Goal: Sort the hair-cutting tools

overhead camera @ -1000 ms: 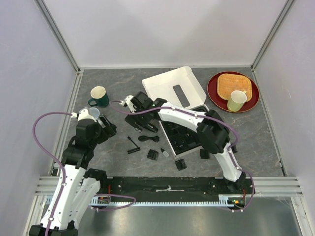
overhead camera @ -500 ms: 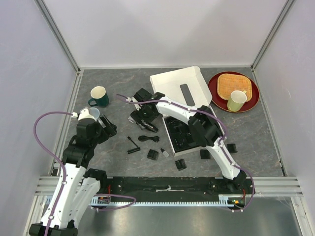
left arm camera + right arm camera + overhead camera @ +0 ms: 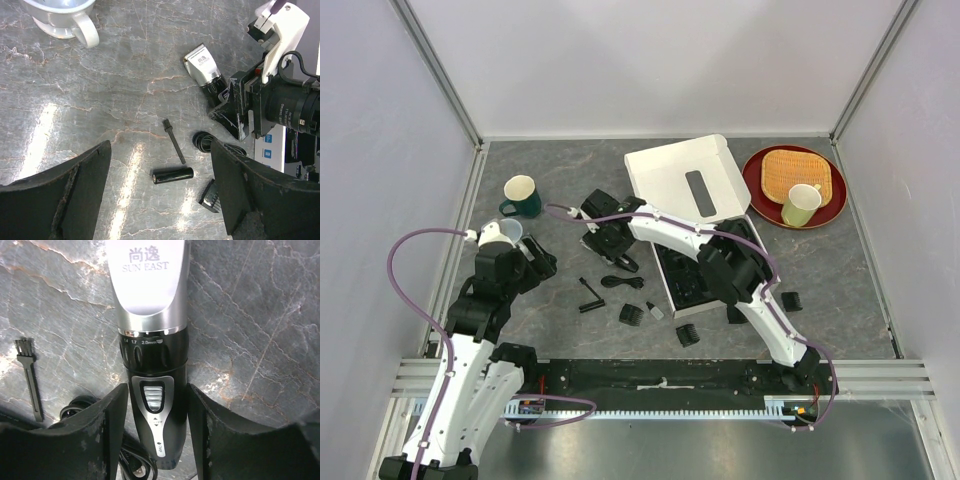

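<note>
Straddles clipper [image 3: 150, 315] body w/ R gripper [image 3: 157, 390], contact unclear; keeps L gripper [image 3: 161, 145] wide open, empty. Prob rigid, slick; take mid-body.

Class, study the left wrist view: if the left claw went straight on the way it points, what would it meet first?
Probably the small black cylinder lying ahead of the open left claw, with the thin brush just beyond. Depth is unclear, so it might touch bare table first.
</note>
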Available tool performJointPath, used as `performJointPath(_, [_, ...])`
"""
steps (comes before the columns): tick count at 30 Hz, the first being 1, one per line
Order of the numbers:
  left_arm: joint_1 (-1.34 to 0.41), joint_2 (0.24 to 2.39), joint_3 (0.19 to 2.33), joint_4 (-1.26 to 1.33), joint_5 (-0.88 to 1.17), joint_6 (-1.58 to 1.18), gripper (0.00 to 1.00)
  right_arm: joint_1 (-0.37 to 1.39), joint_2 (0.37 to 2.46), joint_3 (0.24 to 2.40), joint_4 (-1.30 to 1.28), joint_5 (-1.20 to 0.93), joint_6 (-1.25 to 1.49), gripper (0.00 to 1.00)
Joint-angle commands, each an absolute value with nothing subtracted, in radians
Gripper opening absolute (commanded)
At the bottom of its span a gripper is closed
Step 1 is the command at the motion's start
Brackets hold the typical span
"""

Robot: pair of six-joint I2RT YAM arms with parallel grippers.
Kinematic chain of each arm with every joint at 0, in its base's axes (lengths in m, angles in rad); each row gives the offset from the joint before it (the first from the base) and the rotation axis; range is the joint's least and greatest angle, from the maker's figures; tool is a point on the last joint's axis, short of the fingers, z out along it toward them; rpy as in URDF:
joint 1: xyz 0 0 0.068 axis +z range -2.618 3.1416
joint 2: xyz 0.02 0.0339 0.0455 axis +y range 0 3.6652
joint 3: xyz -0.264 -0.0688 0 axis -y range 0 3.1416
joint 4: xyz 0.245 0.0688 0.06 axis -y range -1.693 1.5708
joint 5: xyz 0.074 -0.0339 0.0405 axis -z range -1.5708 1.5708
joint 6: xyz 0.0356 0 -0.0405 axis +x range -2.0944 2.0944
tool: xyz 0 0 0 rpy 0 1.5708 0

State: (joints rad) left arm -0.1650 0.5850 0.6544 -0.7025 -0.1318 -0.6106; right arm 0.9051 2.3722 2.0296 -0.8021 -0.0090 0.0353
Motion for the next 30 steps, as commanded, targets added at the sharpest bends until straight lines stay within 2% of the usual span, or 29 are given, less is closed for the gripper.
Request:
performJointPath(1, [-0.164, 0.578, 0.673, -0.687, -0.161, -0.637, 0.86, 0.913, 2.352, 2.031, -0.764, 0.063, 0.069, 0.55])
performJointPath(4, [-0.164, 0.578, 0.673, -0.687, -0.161, -0.637, 0.86, 0.913, 2.353, 2.031, -0.756, 0.083, 0.067, 0.44])
performJointPath(5, [-0.164, 0.578, 0.675, -0.689, -0.163, -0.637, 0.86, 0.913, 2.352, 2.029, -0.750, 0.086, 0.067, 0.36])
performJointPath(7, [-0.164, 0.578, 0.673, -0.689, -0.163, -0.638, 0.86, 0.913, 2.349, 2.028, -0.747, 0.094, 0.069, 0.27])
performJointPath(10, [-0.164, 0.580, 0.675, -0.689, -0.163, -0.638, 0.86, 0.916, 2.329, 2.020, -0.727, 0.091, 0.071, 0.21])
performJointPath(22, [-0.164, 0.555, 0.678, -0.695, -0.164, -0.638, 0.86, 0.916, 2.116, 1.977, -0.603, 0.089, 0.153, 0.16])
performJointPath(30, [-0.164, 0.549, 0.675, -0.693, -0.156, -0.640, 0.86, 0.916, 1.928, 1.908, -0.603, 0.138, 0.183, 0.19])
